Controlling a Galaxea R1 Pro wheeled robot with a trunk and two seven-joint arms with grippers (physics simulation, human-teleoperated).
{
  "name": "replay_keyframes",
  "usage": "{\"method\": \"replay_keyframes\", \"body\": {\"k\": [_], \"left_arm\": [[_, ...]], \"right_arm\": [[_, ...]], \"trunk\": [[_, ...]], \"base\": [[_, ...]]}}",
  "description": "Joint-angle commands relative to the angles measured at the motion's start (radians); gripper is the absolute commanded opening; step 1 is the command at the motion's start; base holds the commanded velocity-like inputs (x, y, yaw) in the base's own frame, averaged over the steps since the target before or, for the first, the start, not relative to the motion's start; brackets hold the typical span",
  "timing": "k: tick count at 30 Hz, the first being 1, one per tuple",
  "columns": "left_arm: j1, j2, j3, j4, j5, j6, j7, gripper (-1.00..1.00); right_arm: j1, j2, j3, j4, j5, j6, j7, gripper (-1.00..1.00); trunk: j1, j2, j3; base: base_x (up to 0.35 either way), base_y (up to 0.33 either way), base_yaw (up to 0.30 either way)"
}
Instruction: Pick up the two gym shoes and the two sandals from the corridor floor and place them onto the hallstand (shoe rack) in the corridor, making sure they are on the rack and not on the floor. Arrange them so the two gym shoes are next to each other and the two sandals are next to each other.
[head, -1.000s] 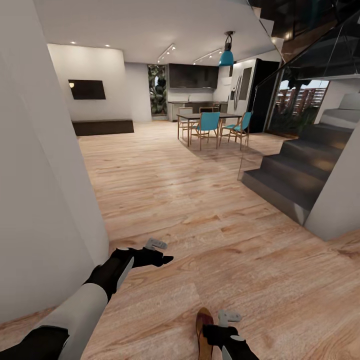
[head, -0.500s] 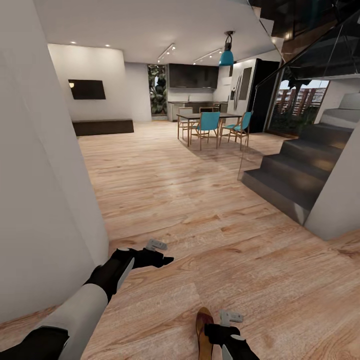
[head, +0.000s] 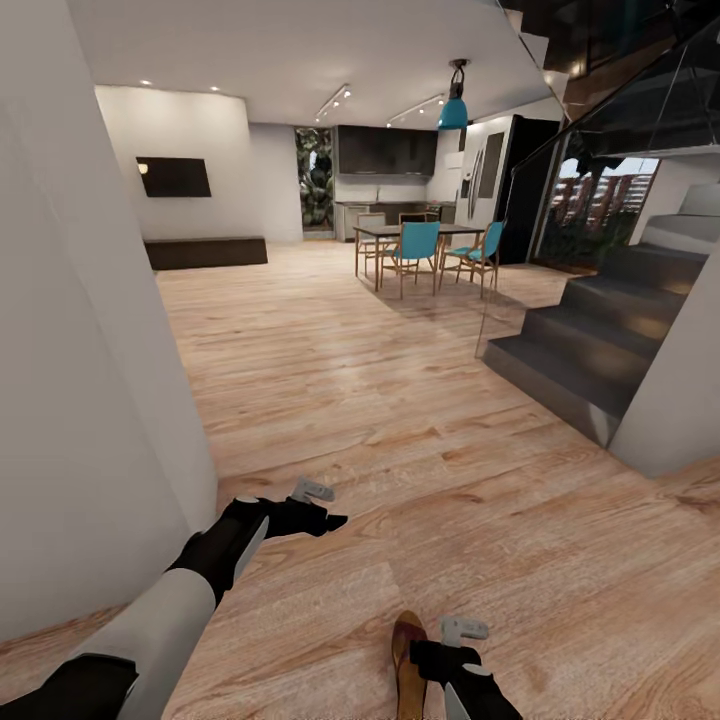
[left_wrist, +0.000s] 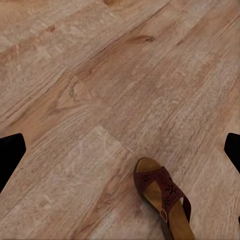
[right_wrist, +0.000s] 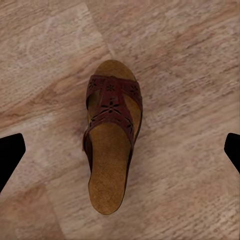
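While right gripper (head: 462, 640) hovers above sandal (right_wrist: 111, 135) on corridor floor (head: 400, 420), fingers spread apart; left gripper (head: 318, 505) likewise agape, empty. Sandal likely light, stiff-soled; grip across sole edges.

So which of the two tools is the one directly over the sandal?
The right tool: its wrist view looks straight down on the sandal, lying flat on the floor. The left tool hangs off to the side.
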Motion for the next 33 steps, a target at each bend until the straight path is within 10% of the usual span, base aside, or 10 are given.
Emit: {"method": "replay_keyframes", "body": {"k": [1,15,33], "left_arm": [[0.000,0.000,0.002,-0.002,-0.009,0.003,-0.005,1.00],[-0.002,-0.002,0.002,-0.002,-0.009,0.003,-0.007,1.00],[-0.005,-0.004,0.003,-0.003,-0.007,0.004,-0.007,1.00]], "right_arm": [[0.000,0.000,0.000,-0.002,-0.008,0.005,-0.004,1.00],[0.000,-0.001,-0.002,-0.009,-0.008,0.003,-0.004,1.00],[0.000,-0.001,0.000,-0.089,-0.008,-0.004,-0.006,1.00]], "trunk": [[0.004,-0.008,-0.005],[0.057,-0.106,-0.070],[0.065,-0.110,-0.168]], "base": [[0.000,0.000,0.000],[0.000,0.000,0.000],[0.000,0.000,0.000]]}}
